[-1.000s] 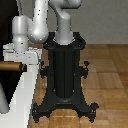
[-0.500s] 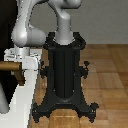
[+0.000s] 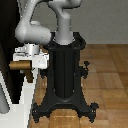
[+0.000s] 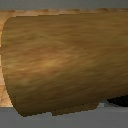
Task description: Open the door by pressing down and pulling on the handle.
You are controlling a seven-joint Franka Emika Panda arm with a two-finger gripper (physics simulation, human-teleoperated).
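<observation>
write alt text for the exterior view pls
A white robot arm reaches to the exterior view's left, its tool at a short tan handle beside a white door frame. A black pedestal stands centre on a wooden floor.

No readable text, label or number appears anywhere.

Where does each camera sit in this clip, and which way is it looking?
Exterior view: off the arm, at about pedestal height, looking at the black pedestal and the white arm bending toward the door at the exterior view's left; the gripper is by the handle.
Wrist view: on the wrist, pressed close against the handle, which fills the picture; none of the robot's own body can be made out.
Shared: only the tan handle shows in both.
</observation>
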